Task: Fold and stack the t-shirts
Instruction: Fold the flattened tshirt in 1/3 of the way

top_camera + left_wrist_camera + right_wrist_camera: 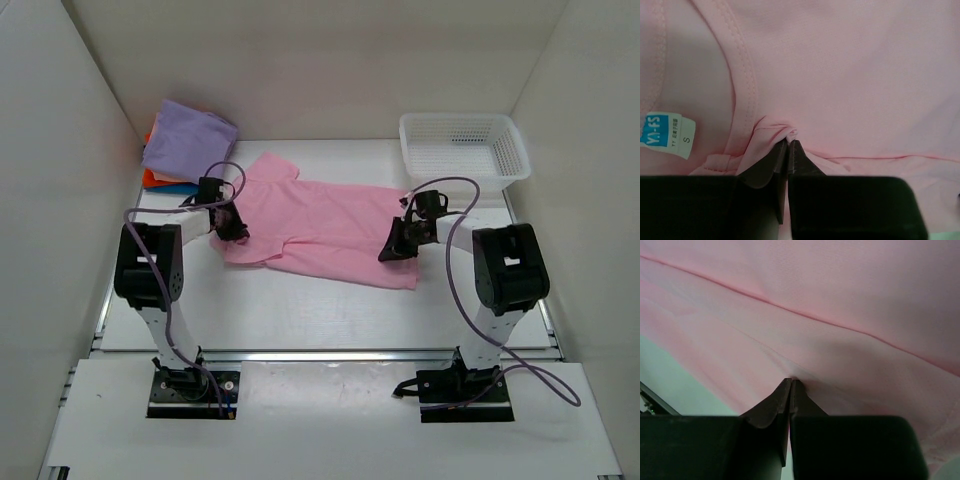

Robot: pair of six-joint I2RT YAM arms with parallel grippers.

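Your left gripper (788,142) clenched the pink t-shirt (320,225) at its collar (742,75), your right gripper (790,381) its end toward the table (300,310)'s right edge; raising both evenly would probably have kept it smooth.

A light pink cloth t-shirt (320,225) lies spread between left gripper (232,228) and right gripper (392,250). White plastic mesh basket (460,118) stands behind.

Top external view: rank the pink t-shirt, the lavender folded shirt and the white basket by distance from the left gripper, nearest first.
1. The pink t-shirt: pinched in the left gripper itself, by the collar.
2. The lavender folded shirt: back-left corner, on top of the pile.
3. The white basket: back-right corner, across the table.
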